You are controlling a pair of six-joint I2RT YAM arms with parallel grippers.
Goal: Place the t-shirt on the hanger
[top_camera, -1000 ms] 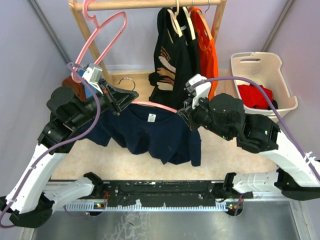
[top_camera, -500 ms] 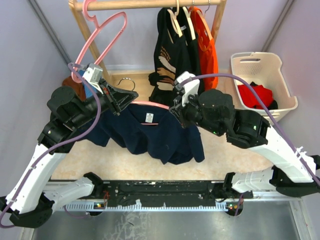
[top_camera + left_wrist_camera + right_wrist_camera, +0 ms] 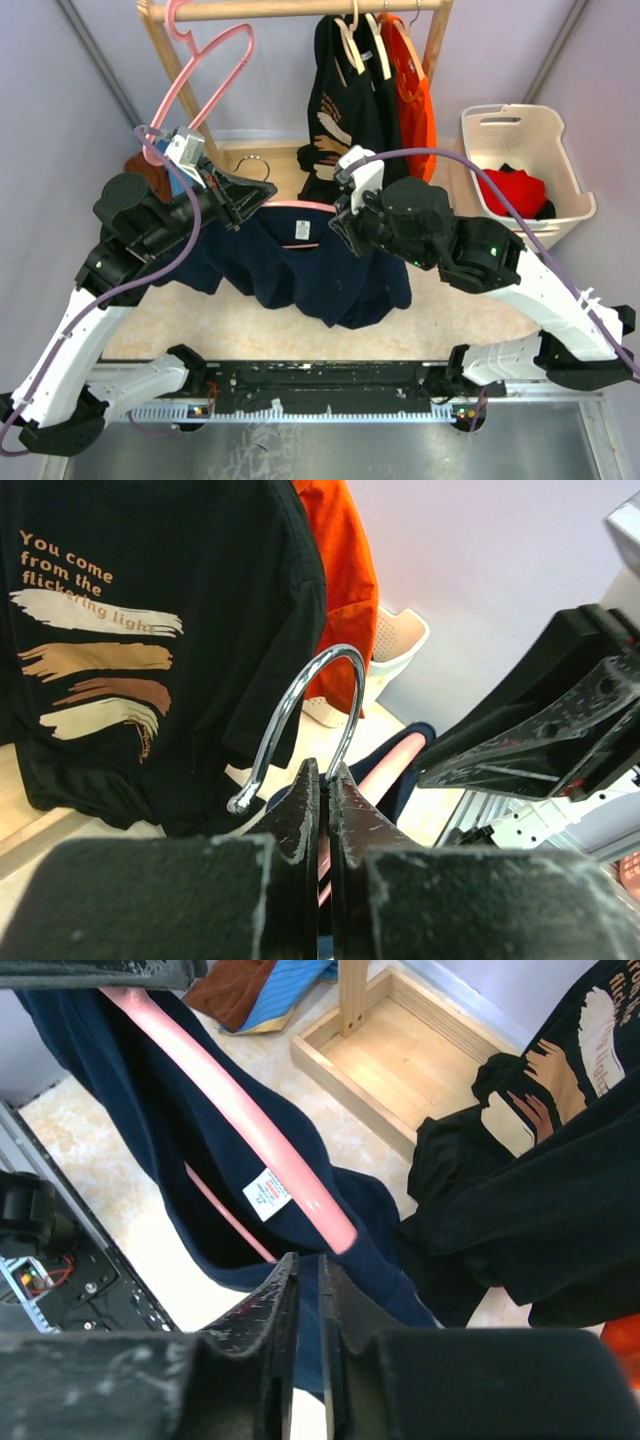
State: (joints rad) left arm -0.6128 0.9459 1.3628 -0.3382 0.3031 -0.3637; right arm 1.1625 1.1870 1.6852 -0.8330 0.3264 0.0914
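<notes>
The navy t-shirt [image 3: 325, 275] hangs in the air between my two grippers, its white label [image 3: 300, 231] showing inside the neck. The pink hanger [image 3: 300, 207] runs through the neck opening, with its silver hook [image 3: 255, 165] sticking up. My left gripper [image 3: 236, 205] is shut on the hanger at the base of the hook [image 3: 300, 705]. My right gripper [image 3: 340, 225] is shut on the t-shirt's fabric just beyond the end of the hanger's arm [image 3: 250, 1130]. In the right wrist view the label [image 3: 268, 1193] lies beside that arm and navy cloth [image 3: 190, 1150] is behind it.
A wooden rack [image 3: 300, 10] stands behind, carrying a black shirt with tan print [image 3: 345, 120], an orange shirt [image 3: 415, 90] and an all-pink hanger [image 3: 205, 70]. A white basket [image 3: 480, 125] with red clothes is at the right. Brown and blue cloth [image 3: 260, 990] lies by the rack's base.
My right gripper has moved left towards the hanger, carrying the t-shirt's fabric with it, so the shirt bunches closer to the middle. My left gripper and the hanger have stayed put.
</notes>
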